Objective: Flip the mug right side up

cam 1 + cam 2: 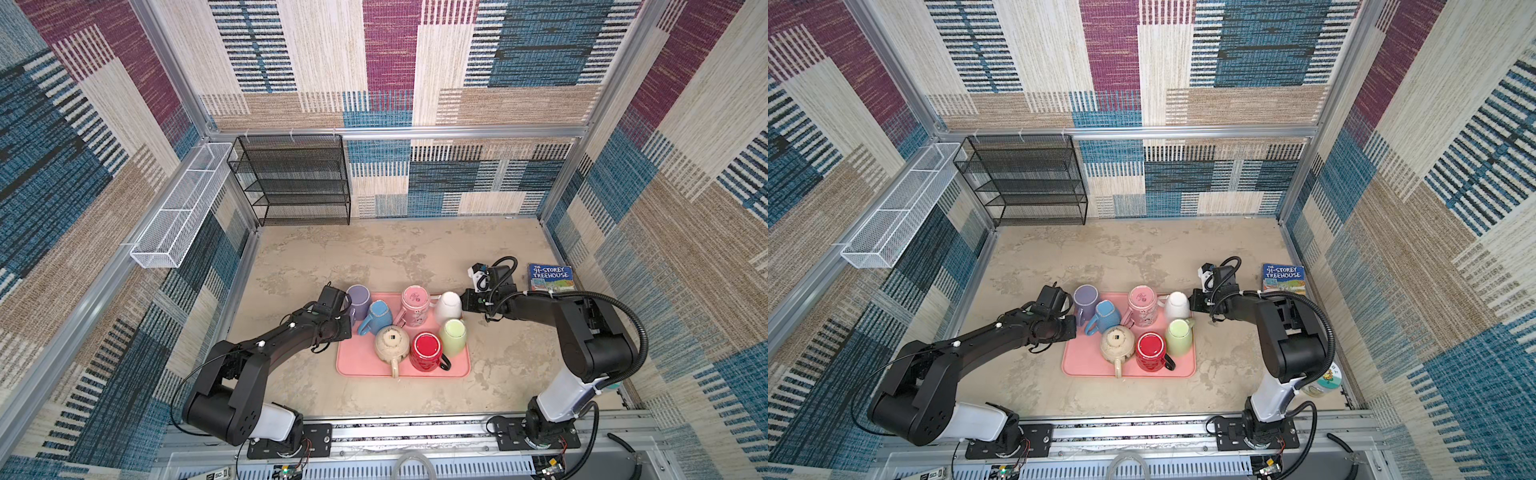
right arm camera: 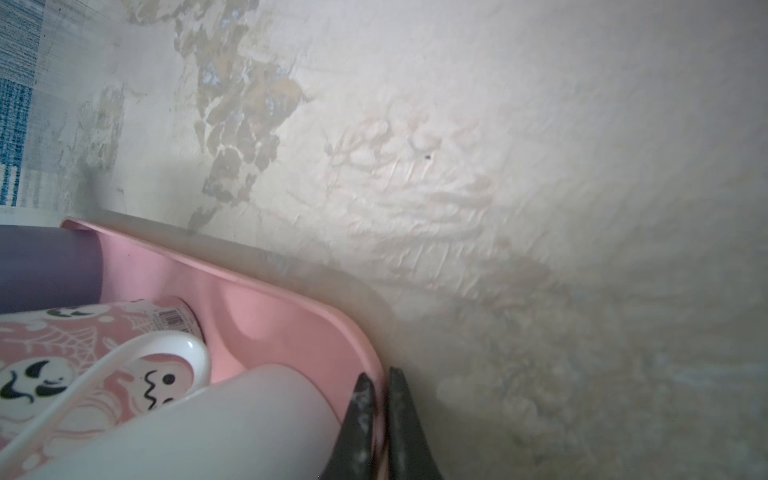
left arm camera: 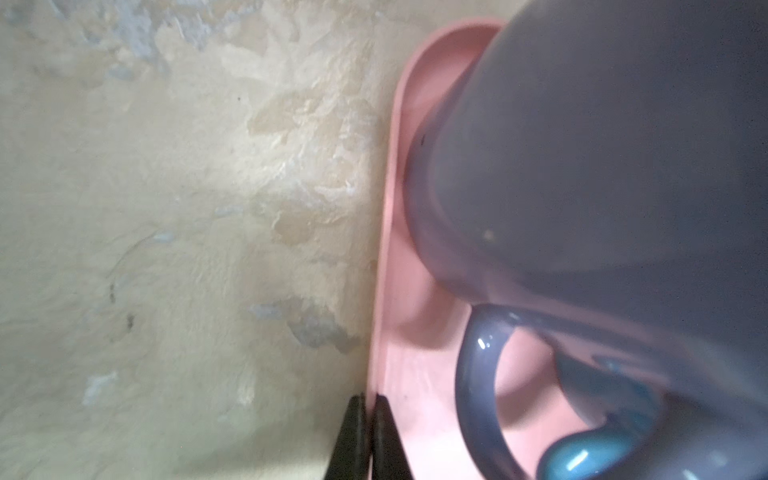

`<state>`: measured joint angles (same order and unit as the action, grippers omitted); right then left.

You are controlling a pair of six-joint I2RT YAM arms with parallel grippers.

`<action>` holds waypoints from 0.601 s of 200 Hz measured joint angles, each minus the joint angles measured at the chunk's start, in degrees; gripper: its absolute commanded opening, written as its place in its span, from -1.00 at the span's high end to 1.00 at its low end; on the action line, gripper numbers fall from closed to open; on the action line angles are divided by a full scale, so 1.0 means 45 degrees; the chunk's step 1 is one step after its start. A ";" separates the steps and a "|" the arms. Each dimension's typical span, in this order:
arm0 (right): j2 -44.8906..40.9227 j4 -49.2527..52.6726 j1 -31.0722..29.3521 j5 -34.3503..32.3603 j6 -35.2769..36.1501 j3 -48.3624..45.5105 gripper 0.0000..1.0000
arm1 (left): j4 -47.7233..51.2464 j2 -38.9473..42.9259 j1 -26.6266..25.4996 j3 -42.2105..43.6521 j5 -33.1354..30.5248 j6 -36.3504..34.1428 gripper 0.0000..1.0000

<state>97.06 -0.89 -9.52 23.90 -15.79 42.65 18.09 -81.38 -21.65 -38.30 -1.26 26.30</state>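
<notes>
**mugwatcher:** So how far along is this? I'd say nothing's done yet. Seven mugs sit on the pink tray [image 1: 357, 370] and every one looks bottom-up, so I can't tell which is "the" mug.

**yam_fan:** Agreed. On the tray's near half there's the cream mug [image 1: 392, 341], matte and speckly with a sticker on its base. Next to it are the glossy red mug [image 1: 427, 349] with a dark handle and the pale green mug [image 1: 453, 334], smooth and tapered.

**mugwatcher:** On the tray's far half, the blue mug [image 1: 377, 316] is glazed with a fat loop handle. The purple mug [image 1: 359, 296] at the far left corner is a plain satin cylinder. Then comes the pink mug [image 1: 415, 302] with its ghost-and-cobweb print, and the white mug [image 1: 449, 303] at the far right corner, shiny and rounded.

**yam_fan:** And the hands? The left hand [image 3: 370, 436] is at the tray's left rim beside the purple mug, pinched narrow, apparently on the thin lip itself. The right hand [image 2: 380, 432] does the same at the right rim by the white mug, and pink plastic shows between its fingers. Neither holds a mug.

**mugwatcher:** So the whole job's left: release the tray, grab a mug, flip it, set it on its base. The tray is smooth moulded plastic with rounded corners. The tabletop [image 1: 374, 257] is rough, blotchy beige. Beyond the tray on the right lies a paperback [image 1: 550, 276], and further back on the left stands a black mesh rack [image 1: 291, 178].
</notes>
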 measured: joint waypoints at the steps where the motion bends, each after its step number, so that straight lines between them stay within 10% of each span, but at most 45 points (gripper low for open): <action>1: -0.0019 -0.0005 0.0000 -0.0005 -0.0005 -0.0024 1.00 | 0.0010 0.0015 -0.0005 0.0010 0.0000 0.0010 1.00; 88: -0.1219 0.0457 -0.0257 -0.0301 -0.0243 -0.1020 1.00 | 0.0996 0.1350 -0.0670 0.0695 -0.0340 0.0806 1.00; 120: -0.1141 0.0758 -0.0287 -0.0364 -0.0340 -0.0792 0.72 | 0.1001 0.1418 -0.0670 0.0777 -0.0345 0.0865 0.77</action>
<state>91.92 2.52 -10.81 22.26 -17.32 39.09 22.59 -75.00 -24.67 -34.81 -2.81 30.20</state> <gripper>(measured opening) 0.100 0.081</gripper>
